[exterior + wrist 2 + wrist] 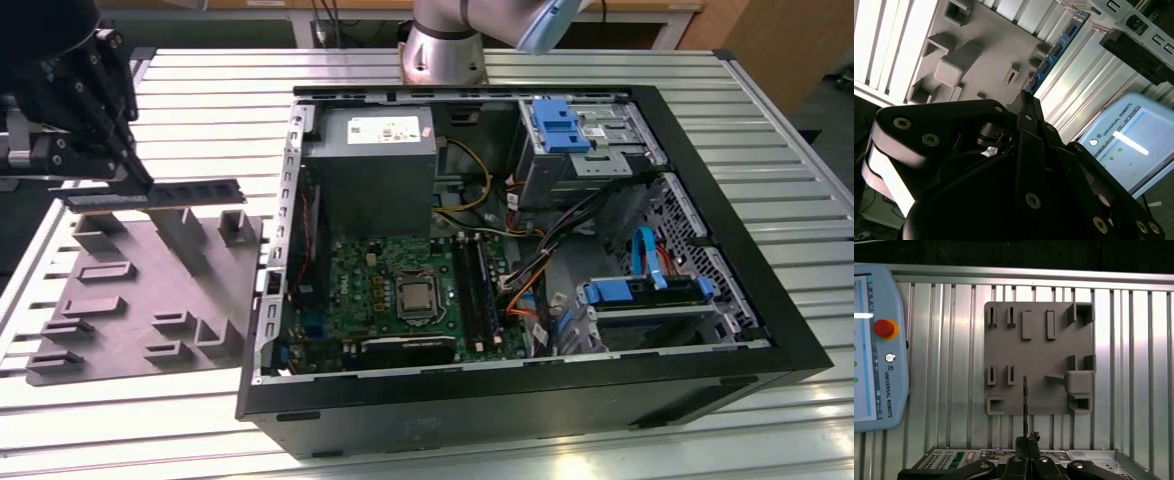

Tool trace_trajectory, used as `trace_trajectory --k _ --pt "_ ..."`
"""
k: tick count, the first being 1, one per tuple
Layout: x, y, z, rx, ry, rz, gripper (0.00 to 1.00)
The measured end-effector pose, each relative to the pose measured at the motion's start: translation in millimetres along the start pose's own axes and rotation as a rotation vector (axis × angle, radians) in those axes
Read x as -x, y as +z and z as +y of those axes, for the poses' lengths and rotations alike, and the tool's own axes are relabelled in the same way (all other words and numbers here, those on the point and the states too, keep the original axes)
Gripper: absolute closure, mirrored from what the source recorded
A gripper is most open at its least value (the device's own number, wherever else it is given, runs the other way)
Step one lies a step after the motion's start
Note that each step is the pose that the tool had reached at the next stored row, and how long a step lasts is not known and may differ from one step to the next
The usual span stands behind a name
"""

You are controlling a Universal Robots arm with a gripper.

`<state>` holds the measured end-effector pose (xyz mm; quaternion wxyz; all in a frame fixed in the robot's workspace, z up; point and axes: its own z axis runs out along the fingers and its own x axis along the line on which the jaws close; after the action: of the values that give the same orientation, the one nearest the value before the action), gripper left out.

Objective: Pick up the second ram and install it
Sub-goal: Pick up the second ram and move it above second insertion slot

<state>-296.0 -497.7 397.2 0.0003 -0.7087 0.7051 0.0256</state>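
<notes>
Gripper [134, 183] is seen pinched tight on the second ram [187, 192], which is held on edge at the upper left of the exterior view, over the grey tray [120, 300]. Open computer case [747, 300] is sat at the exterior view's right.

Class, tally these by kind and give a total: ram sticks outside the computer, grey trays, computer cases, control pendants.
ram: 1
grey tray: 1
PC case: 1
pendant: 1
Total: 4
</notes>
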Motion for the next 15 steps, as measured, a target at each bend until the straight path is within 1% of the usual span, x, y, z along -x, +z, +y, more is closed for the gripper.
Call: trace_trajectory --k 15 --pt "0.0 -0.7 -18.2 0.0001 0.000 0.0001 0.89"
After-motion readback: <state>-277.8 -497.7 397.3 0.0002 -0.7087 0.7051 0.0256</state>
